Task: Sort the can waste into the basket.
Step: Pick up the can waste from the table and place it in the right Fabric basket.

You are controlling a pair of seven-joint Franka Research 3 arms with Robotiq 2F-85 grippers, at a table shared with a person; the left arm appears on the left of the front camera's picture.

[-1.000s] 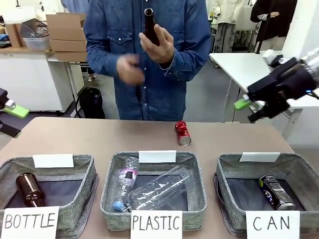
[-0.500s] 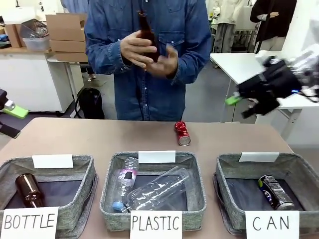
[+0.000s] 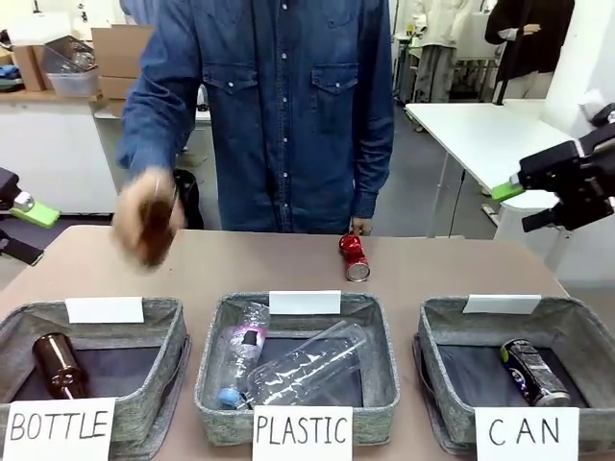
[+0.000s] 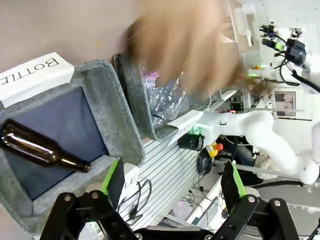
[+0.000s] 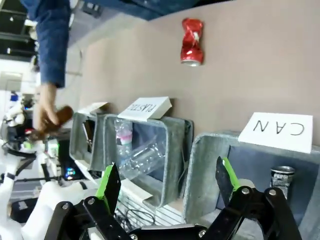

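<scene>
Meanwhile, crumpled shiny red can lies outside grey fabric basket.

Three grey fabric baskets stand on the desk: the BOTTLE basket, the PLASTIC basket and the CAN basket. Each carries two paper signs, six in all.

There are two dented cans, a red can and a dark can. There are two clear plastic bottles, a small bottle and a large bottle.

One brown glass bottle is plain. A brown blur in the person's hand is too smeared to count.

There are two pincers, the left pincer and the right pincer. One person is at the desk.
</scene>
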